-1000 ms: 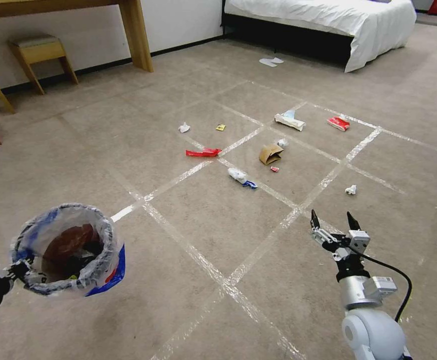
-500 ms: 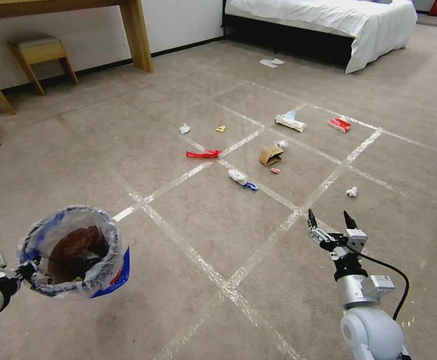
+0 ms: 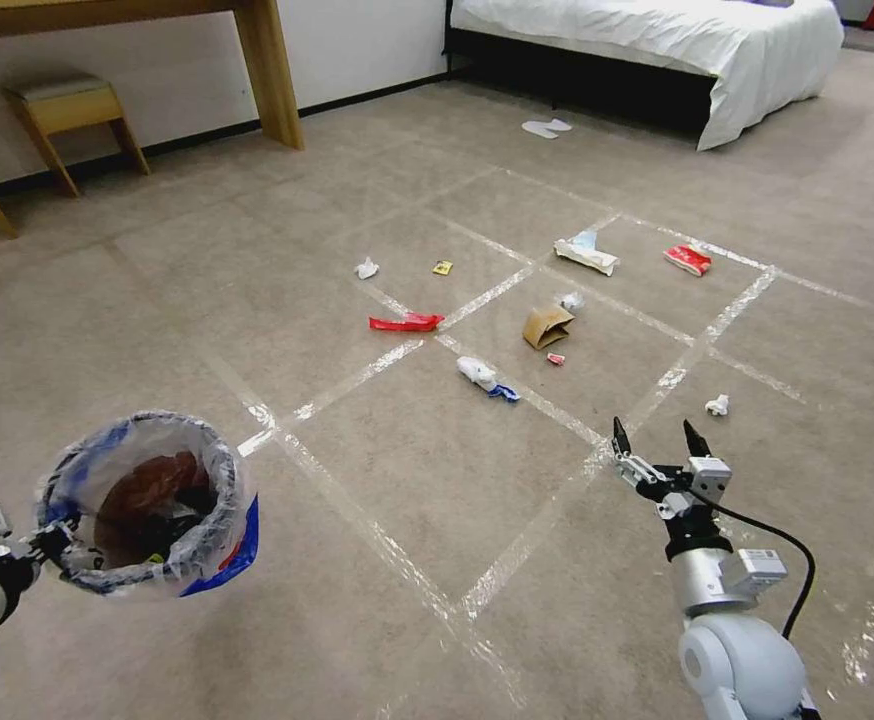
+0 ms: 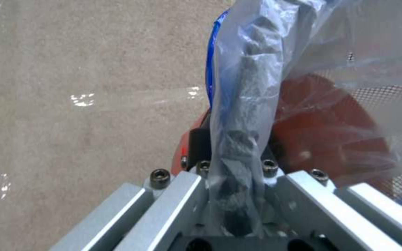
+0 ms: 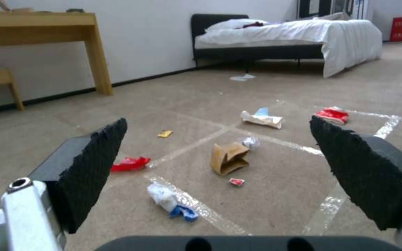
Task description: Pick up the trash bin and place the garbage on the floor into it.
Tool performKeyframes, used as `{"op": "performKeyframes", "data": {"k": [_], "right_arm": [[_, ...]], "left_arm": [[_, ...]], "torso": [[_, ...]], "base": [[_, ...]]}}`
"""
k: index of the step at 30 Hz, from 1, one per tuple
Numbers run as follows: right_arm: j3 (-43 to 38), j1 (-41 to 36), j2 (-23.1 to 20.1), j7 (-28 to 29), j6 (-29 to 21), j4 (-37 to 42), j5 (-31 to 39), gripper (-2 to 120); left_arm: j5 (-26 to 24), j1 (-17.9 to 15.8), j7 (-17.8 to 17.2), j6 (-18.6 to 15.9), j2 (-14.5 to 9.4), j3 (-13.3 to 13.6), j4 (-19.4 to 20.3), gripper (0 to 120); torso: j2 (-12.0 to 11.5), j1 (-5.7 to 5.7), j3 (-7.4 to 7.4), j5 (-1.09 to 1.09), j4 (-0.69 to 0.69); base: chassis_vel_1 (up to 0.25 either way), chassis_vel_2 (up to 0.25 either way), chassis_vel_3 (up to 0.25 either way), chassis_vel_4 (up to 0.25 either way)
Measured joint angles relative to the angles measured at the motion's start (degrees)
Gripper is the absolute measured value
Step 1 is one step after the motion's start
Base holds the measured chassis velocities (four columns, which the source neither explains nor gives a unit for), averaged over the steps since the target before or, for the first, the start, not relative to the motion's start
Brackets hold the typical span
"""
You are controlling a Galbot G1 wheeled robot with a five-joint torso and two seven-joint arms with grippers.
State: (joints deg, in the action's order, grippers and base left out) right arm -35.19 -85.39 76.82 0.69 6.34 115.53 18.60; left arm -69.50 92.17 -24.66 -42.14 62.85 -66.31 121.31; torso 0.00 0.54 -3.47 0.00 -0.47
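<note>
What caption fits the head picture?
Left gripper holds the trash bin; open right gripper faces garbage.

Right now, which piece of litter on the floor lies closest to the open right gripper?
The small white tissue, alone just ahead of the right gripper. The bag and other litter lie farther off.

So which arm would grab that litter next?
Probably the right: its gripper hangs open and empty, facing the brown paper bag. The left gripper is shut on the trash bin.

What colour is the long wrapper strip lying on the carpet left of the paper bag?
Red wrapper strip, clearest in the head view.
</note>
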Motion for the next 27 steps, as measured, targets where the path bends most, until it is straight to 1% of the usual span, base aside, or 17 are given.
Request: {"op": "performKeyframes", "data": {"k": [14,27], "right_arm": [[0.0,0.13,0.31,-0.63,-0.11,0.01,0.59,100],[-0.03,0.08,0.35,-0.65,-0.06,0.01,0.44,100]], "left_arm": [[0.27,-0.08,0.31,0.0,-0.15,0.0,-0.23,1],[0.2,-0.12,0.33,-0.01,-0.44,-0.17,-0.47,1]], "torso": [[0.0,0.0,0.0,0.0,0.0],[0.0,0.0,0.0,0.0,0.0]], "base": [[-0.108,0.114,0.111,-0.12],[-0.1,0.102,0.105,-0.096]]}}
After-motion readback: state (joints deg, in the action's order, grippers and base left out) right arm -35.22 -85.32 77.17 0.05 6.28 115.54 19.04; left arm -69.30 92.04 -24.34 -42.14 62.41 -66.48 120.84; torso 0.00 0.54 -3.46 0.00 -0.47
